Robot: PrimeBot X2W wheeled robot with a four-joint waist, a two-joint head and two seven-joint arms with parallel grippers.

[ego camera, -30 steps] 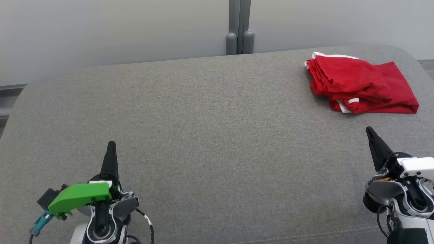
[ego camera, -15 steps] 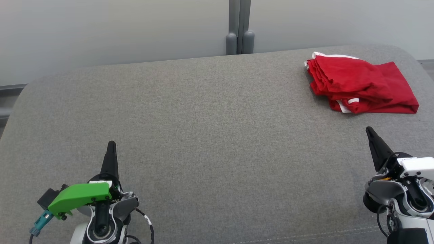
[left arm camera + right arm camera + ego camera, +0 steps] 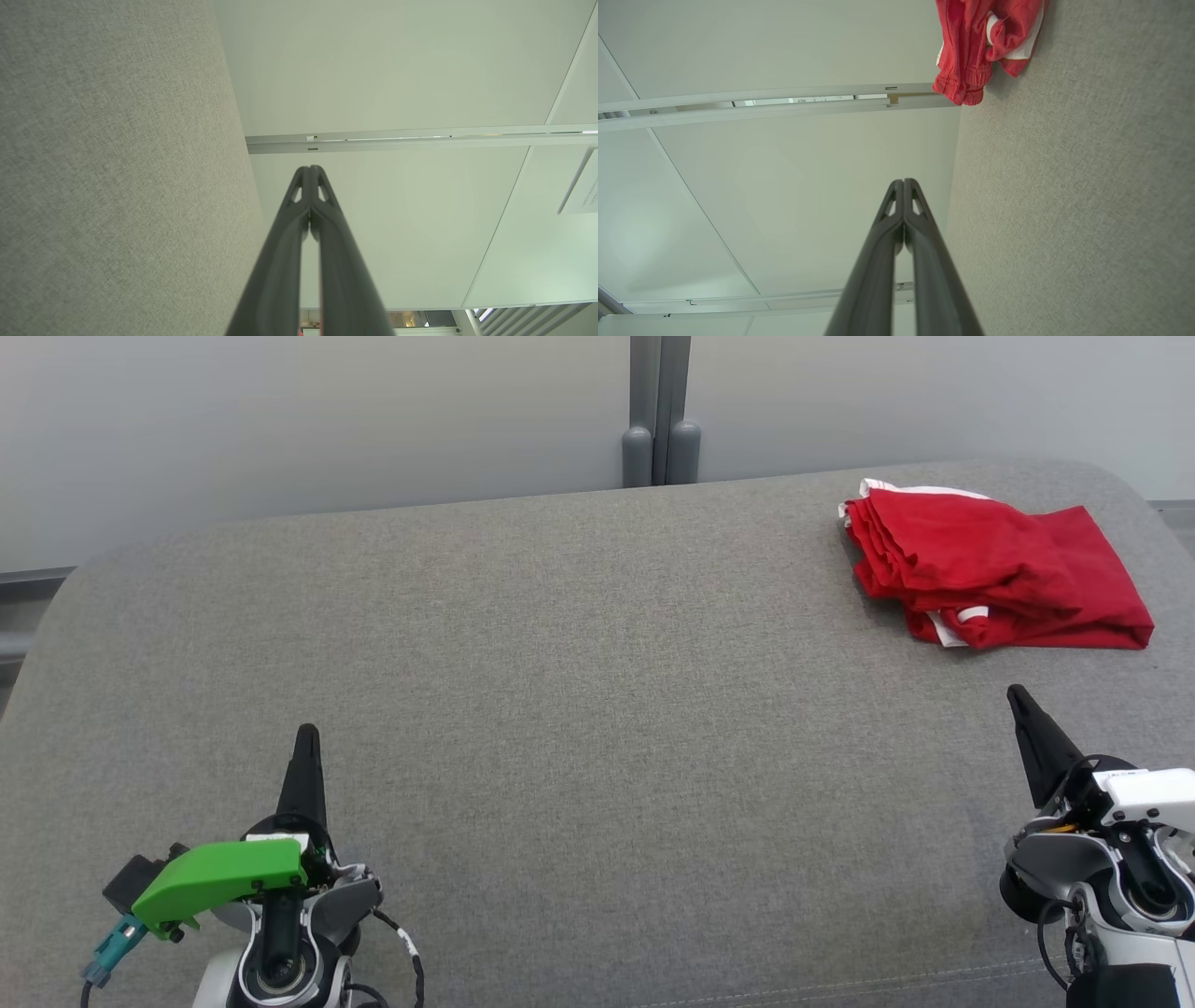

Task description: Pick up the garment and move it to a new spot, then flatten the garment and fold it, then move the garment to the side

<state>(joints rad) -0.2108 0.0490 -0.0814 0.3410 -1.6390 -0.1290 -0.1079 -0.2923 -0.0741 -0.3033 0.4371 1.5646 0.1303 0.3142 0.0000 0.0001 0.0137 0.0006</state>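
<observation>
Left wrist view gives us the left gripper (image 3: 309,170) with its two dark fingers (image 3: 280,261) pressed together tip to tip, holding nothing. We see the right gripper (image 3: 903,183) closed the same way and equally empty. Both sit at the near edge of the grey cushion (image 3: 597,709), one left and one right. The red garment (image 3: 990,569), a loose folded bundle with white trim, lies at the cushion's far right, well apart from both grippers and nearer the right one.
</observation>
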